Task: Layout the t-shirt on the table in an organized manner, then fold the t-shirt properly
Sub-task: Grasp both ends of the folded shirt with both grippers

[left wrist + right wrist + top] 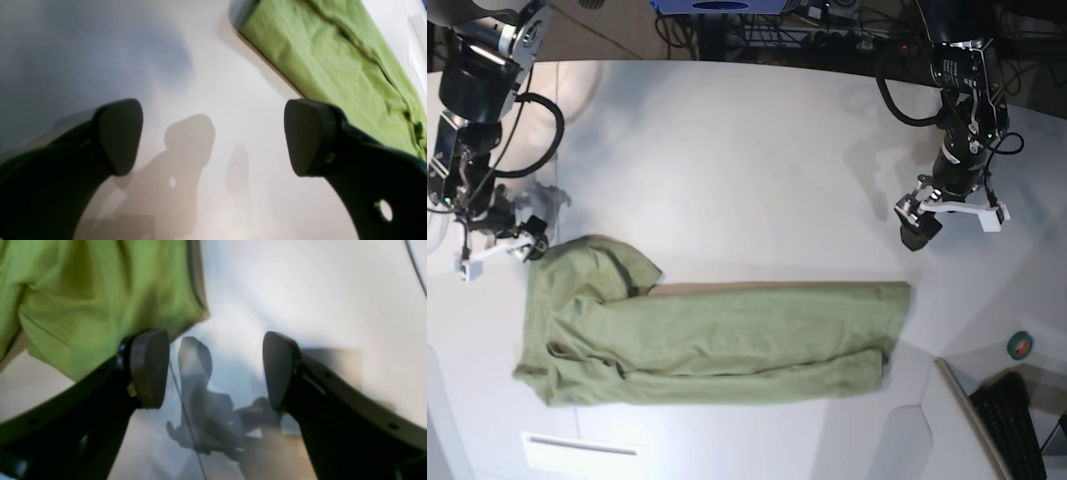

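Left hand (213,136): you have it spread wide — above bare surface (747,150), apart from the shirt (717,335).
Right hand (215,368): spread — at the shirt's corner, gripping nothing.

Both wrist views cut off the t-shirt (327,63), blurred only in the right one.

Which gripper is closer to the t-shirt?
The right gripper, open and almost at the t-shirt's bunched end; the left gripper, also open, hangs clear of the other end.

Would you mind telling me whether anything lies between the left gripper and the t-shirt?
Nothing visible does: only bare table separates the open left gripper from the t-shirt, whose nearest end lies flat below it in the base view.
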